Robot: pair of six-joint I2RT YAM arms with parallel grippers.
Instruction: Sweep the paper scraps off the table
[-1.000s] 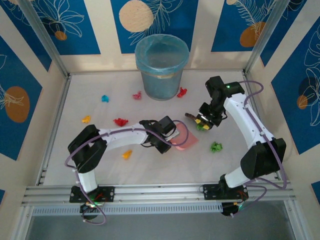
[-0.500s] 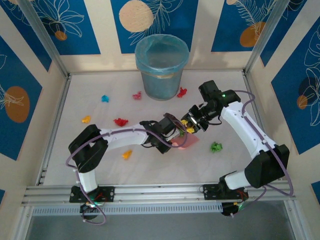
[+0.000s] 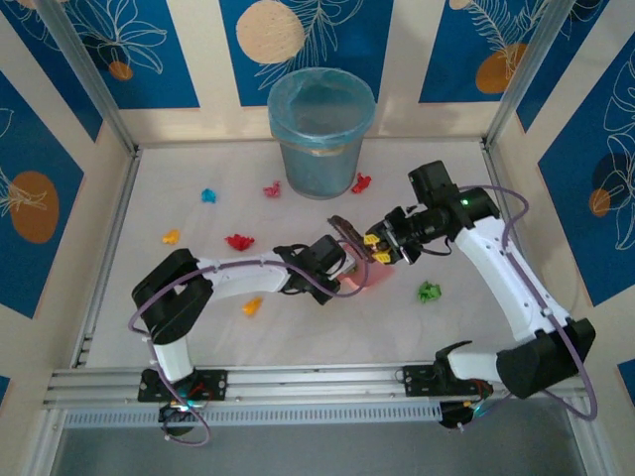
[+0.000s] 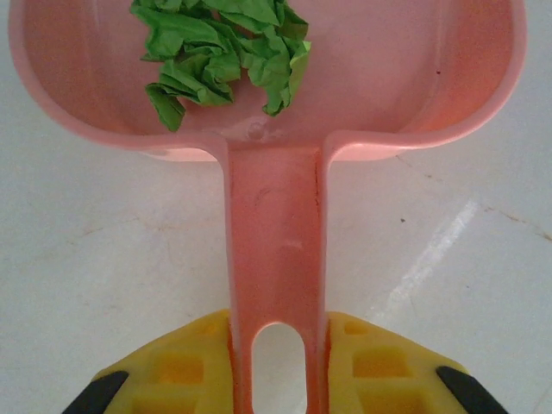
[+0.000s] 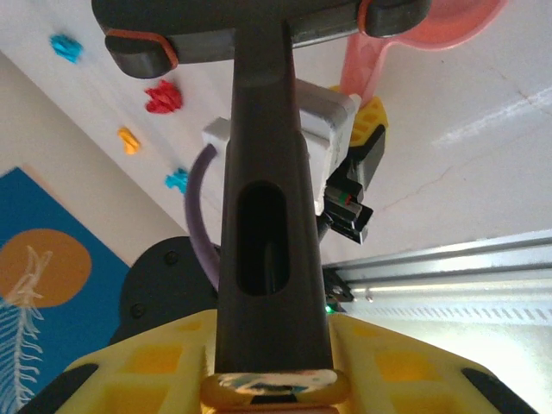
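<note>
The left gripper (image 3: 332,260) is clamped on the handle of the pink dustpan (image 3: 363,280), which sits low at the table (image 3: 327,337) in front of the blue-lined bin (image 3: 320,134), on the side toward the arm bases. Whether the pan rests flat on the surface I cannot tell. In the left wrist view the yellow fingers (image 4: 185,366) press the handle from both sides, and the pan opens away from the gripper. One crumpled green wad (image 4: 226,52) lies inside the dustpan, against its back wall just left of the handle.

The right gripper (image 3: 382,248) is closed tight around the handle of a dark brush (image 3: 347,231), in front of the bin and a little to its right. Seen from the right wrist, the brush head (image 5: 259,21) is just beside the dustpan's handle and the left gripper.

The other paper scraps (image 3: 239,241) lie loose on the table. A red scrap (image 3: 361,182) is just beside the bin's right foot and a pink-red scrap (image 3: 272,188) just beside its left foot. A blue scrap (image 3: 208,195) lies farther left of the bin. An orange scrap (image 3: 172,236) is to the bin's front-left, and a second orange scrap (image 3: 252,306) lies still farther forward, beside the left arm. A second green wad (image 3: 429,292) lies to the bin's front-right, apart from the dustpan.
</note>
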